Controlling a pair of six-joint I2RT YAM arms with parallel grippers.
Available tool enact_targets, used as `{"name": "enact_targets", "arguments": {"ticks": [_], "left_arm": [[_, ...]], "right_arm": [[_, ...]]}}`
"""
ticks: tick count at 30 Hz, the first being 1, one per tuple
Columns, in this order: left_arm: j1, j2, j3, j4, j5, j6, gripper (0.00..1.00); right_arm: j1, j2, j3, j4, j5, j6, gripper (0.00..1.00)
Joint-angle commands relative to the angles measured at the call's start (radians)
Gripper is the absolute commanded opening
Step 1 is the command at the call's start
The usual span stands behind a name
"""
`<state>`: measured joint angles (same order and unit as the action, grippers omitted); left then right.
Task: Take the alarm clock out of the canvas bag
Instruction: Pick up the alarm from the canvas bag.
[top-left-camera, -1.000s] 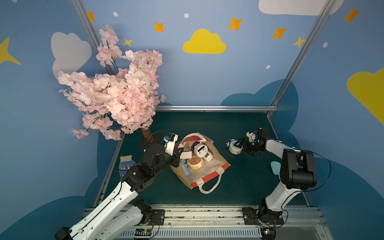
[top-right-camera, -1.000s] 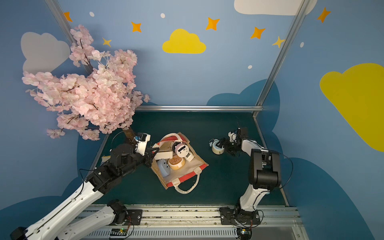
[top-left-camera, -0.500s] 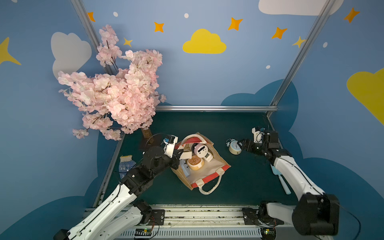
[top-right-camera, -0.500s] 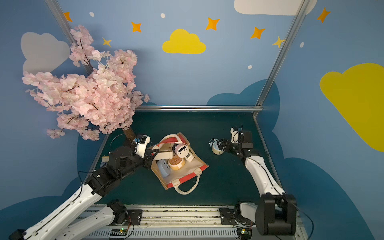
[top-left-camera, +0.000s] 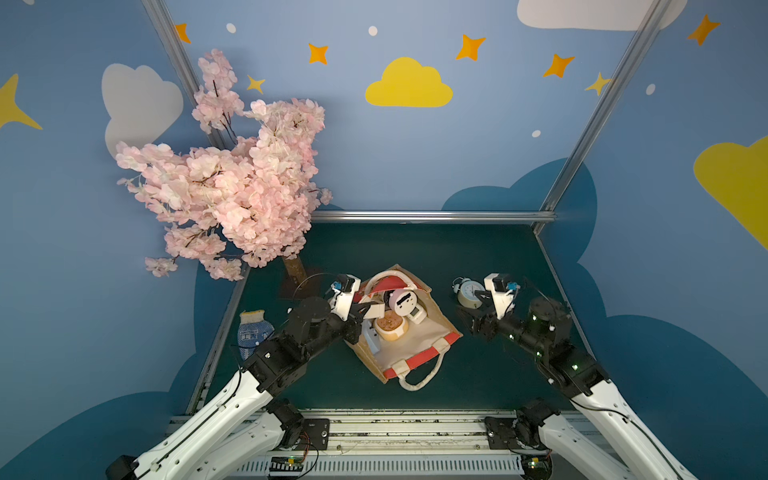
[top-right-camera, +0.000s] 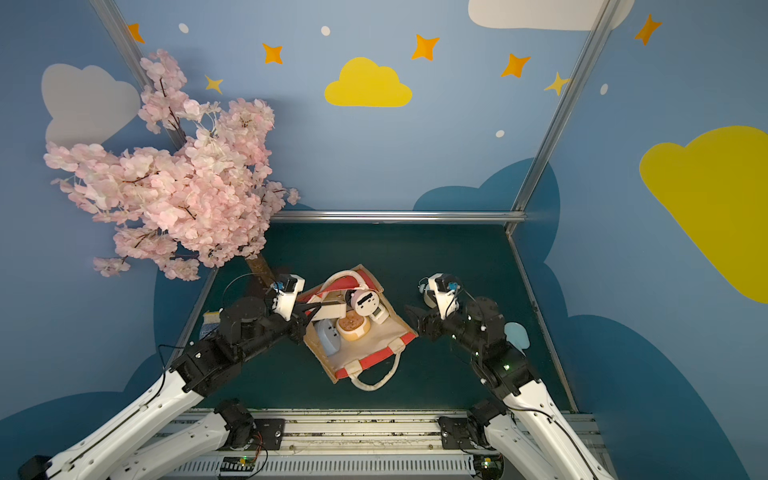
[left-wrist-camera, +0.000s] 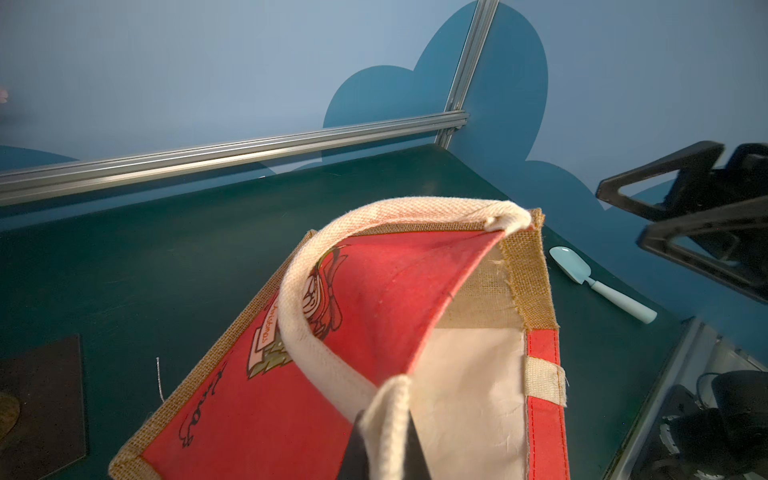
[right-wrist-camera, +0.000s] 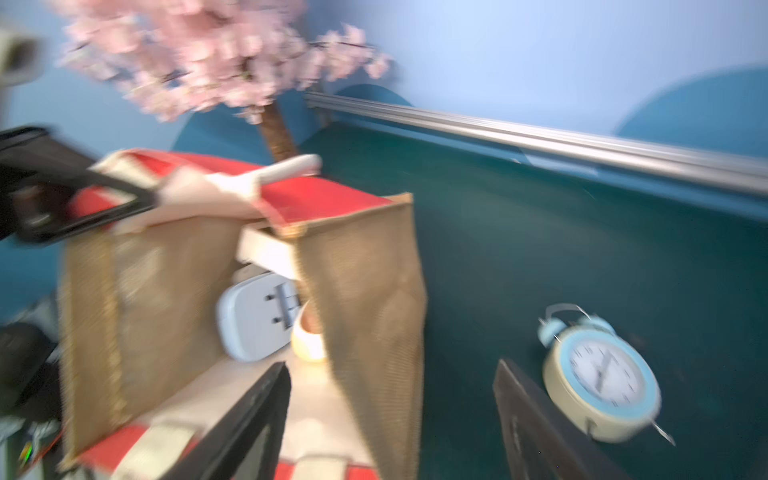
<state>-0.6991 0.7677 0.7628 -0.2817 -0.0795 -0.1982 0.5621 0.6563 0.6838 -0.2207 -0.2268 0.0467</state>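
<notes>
Out on the dark green desk (top-left-camera: 415, 249), near the boxy red-and-tan canvas bag (top-left-camera: 411, 347), sits the round cream-and-blue alarm clock (top-left-camera: 469, 292). Left jaws are shut on the bag's thick cream handle (left-wrist-camera: 299, 299). Right jaws gape wide, holding nothing. I think a right-hand grasp is still to come.

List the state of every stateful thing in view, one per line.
canvas bag, mouth open, other items inside
alarm clock, out of the bag, on the table, not held
left gripper, shut on the bag's handle
right gripper, open, empty
</notes>
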Motion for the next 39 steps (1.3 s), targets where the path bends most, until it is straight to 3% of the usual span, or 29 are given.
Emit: {"name": "enact_targets", "arguments": {"ticks": [1,8,12,20,29,39], "left_arm": [[-0.008,0.003,0.027,0.005,0.022,0.016,0.05],[-0.008,-0.001,0.027,0.013,0.015,0.014,0.05],[-0.010,0.010,0.037,0.006,0.026,0.018,0.05],[-0.013,0.002,0.033,0.010,0.034,0.023,0.05],[-0.023,-0.005,0.023,0.032,0.034,0.034,0.05],[-0.023,-0.026,0.002,0.019,0.035,0.015,0.05]], "right_arm": [[0.130,-0.001,0.023,-0.009,0.058,-0.126,0.76],[0.512,0.160,0.126,-0.106,0.332,-0.345,0.76],[0.616,0.304,0.189,-0.130,0.393,-0.459,0.77],[0.601,0.527,0.281,-0.125,0.403,-0.573,0.78],[0.477,0.699,0.344,-0.031,0.227,-0.609,0.77],[0.476,0.969,0.382,0.249,0.338,-0.744,0.76]]}}
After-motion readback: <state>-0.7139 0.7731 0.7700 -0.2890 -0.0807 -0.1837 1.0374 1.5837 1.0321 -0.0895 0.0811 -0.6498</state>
